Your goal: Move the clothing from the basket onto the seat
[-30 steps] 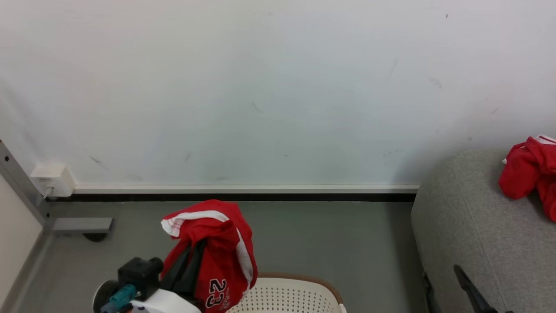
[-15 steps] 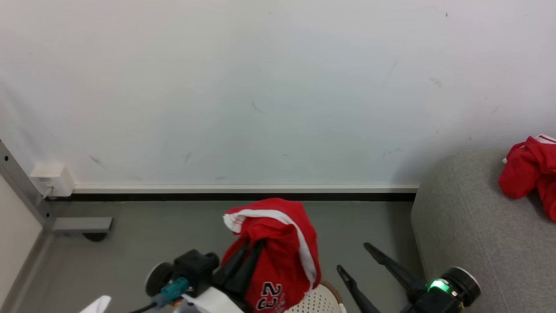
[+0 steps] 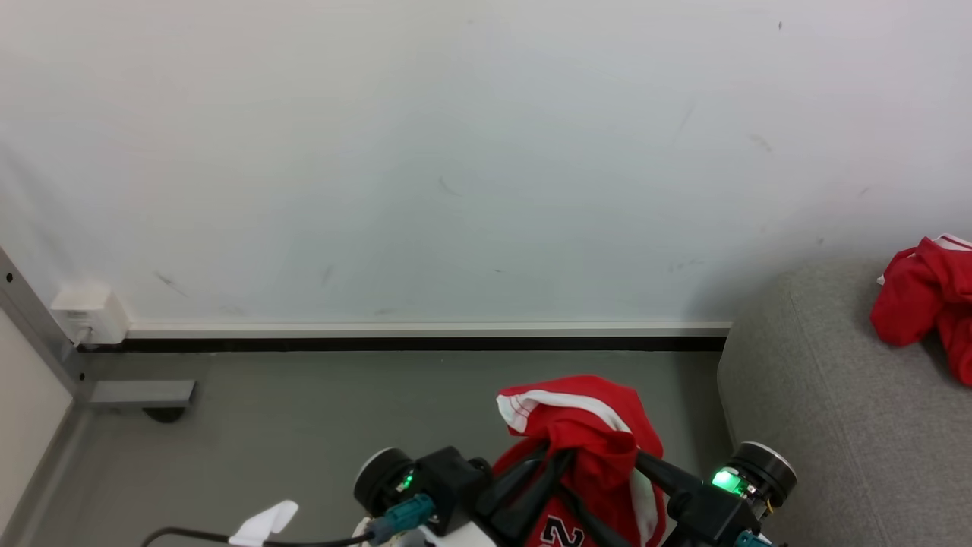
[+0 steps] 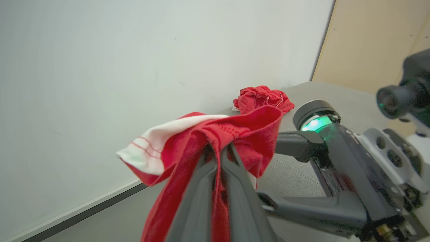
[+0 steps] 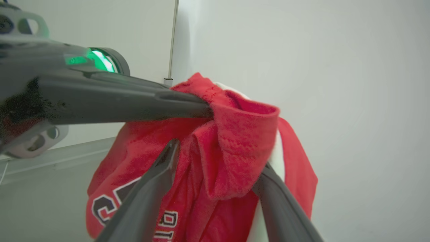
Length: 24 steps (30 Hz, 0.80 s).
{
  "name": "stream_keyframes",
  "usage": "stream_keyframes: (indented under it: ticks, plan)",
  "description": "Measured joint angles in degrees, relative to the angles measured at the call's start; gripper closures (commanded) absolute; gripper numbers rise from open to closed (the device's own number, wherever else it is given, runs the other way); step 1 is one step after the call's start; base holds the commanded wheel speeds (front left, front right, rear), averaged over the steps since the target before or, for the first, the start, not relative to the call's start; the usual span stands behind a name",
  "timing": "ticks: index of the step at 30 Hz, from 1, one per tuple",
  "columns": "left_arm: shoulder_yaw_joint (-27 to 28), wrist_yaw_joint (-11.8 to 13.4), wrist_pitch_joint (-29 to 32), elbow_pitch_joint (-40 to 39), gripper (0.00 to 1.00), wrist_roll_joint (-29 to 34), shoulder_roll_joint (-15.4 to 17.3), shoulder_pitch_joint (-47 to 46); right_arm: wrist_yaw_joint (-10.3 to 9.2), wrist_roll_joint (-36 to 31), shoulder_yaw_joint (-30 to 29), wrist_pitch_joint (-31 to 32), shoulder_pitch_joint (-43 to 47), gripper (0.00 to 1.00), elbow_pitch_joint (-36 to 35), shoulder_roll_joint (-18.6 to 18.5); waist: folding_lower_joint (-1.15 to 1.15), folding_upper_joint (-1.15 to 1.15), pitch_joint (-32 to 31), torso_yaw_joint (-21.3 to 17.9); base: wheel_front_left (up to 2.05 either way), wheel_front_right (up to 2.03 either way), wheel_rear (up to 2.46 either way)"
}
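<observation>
One grey seat (image 3: 820, 395), with one crumpled red garment (image 3: 923, 296) lying on it. A second garment (image 3: 585, 425) hangs just short of the seat's near end, a bunched fold pinched tight in my left gripper (image 4: 218, 149). My right gripper (image 5: 220, 158) straddles it, jaws wide. It looks light, limp and likely to slip, so I'd grip thick folds.

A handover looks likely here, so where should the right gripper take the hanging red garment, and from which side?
The bunched fold of the red garment just below where the left gripper pinches it, approached from the robot's right. The open right gripper straddles that fold, where the cloth is gathered thick and probably gives a firm hold.
</observation>
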Motion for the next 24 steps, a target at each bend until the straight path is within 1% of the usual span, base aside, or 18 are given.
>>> stream_keyframes:
  ticks: [6,12,13,14,15,16,24]
  plan:
    - [-3.44,-0.82,1.00,-1.42,1.00,-0.42,-0.10,-0.98,0.00,0.15,3.18,1.00,-2.38,0.00,1.18,-1.44,0.00,0.00,0.01,-0.56,0.00,0.00,0.00]
    - [-5.24,-1.23,1.92,-3.34,1.00,-3.37,-0.02,-1.54,0.00,0.53,4.98,1.13,-4.15,0.00,1.53,-2.44,0.00,0.00,0.12,-0.99,0.00,0.00,0.00]
    - [-5.31,-1.24,1.94,-3.49,1.00,-3.76,0.07,-1.55,0.00,0.63,5.04,1.07,-4.31,0.05,1.60,-2.50,0.00,0.00,0.15,-1.02,0.00,0.00,0.00]
    - [-5.35,-1.24,1.96,-3.61,1.00,-3.89,0.20,-1.58,0.00,0.64,5.04,0.93,-4.36,0.45,1.74,-2.57,0.00,0.00,0.19,-1.06,0.00,0.00,0.00]
    - [-5.32,-1.24,1.97,-3.68,1.00,-4.23,0.26,-1.58,0.00,0.71,4.80,0.90,-4.35,0.78,1.97,-2.57,0.00,0.00,0.23,-1.10,0.00,0.00,0.00]
    - [-5.32,-1.25,1.97,-3.75,1.00,-4.55,0.30,-1.58,0.00,0.76,4.53,0.79,-4.35,1.00,2.13,-2.59,0.00,0.00,0.26,-1.13,0.00,0.00,0.00]
    - [-4.88,-1.05,2.00,-4.20,1.00,-5.09,1.10,-1.59,0.00,1.23,2.80,0.07,-4.11,1.00,3.07,-2.61,0.00,0.00,0.52,-1.30,0.00,0.00,0.00]
